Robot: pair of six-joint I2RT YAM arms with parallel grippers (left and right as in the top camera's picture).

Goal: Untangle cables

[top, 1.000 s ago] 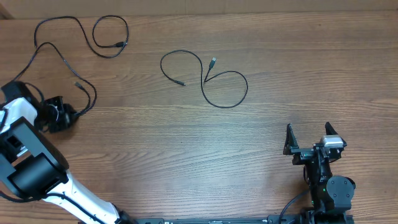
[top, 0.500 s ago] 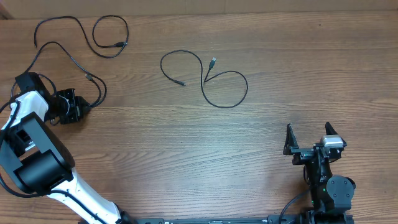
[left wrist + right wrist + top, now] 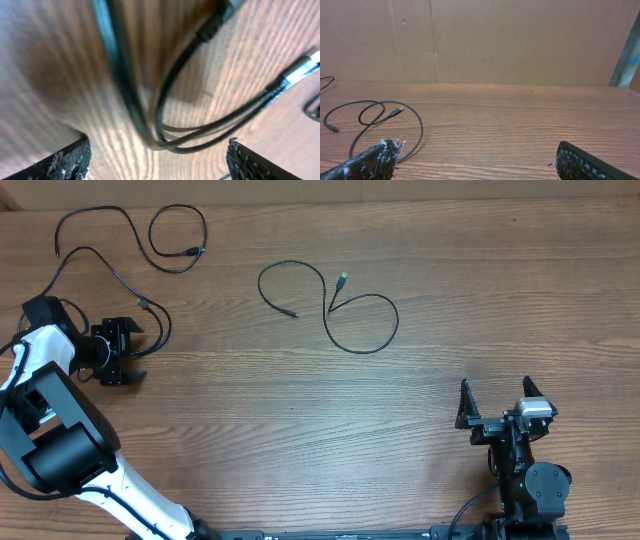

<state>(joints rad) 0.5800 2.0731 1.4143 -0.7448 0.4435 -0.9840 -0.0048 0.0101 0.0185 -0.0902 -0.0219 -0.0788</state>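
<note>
Now that the left gripper (image 3: pixel 133 352) has popped open after being pinched shut, the cable (image 3: pixel 122 75) lies loose between its fingertips. Looks like that strand's placed. The right gripper (image 3: pixel 497 395) sits open, well apart.

In the left wrist view the cables (image 3: pixel 165 135) smear into a dark blur toward 12 o'clock and leave the frame there. The number of strands cannot be told. A silver plug (image 3: pixel 302 67) at 3 o'clock is clipped by the edge. The left gripper (image 3: pixel 159 150) shows only its fingertips (image 3: pixel 67 162), cut off at 7 and 5 o'clock. In the right wrist view the right gripper (image 3: pixel 475 150) is cut off the same way. A cable loop (image 3: pixel 415 125) slips behind the finger at 7 o'clock. Overhead, the plug types are too small to tell.
</note>
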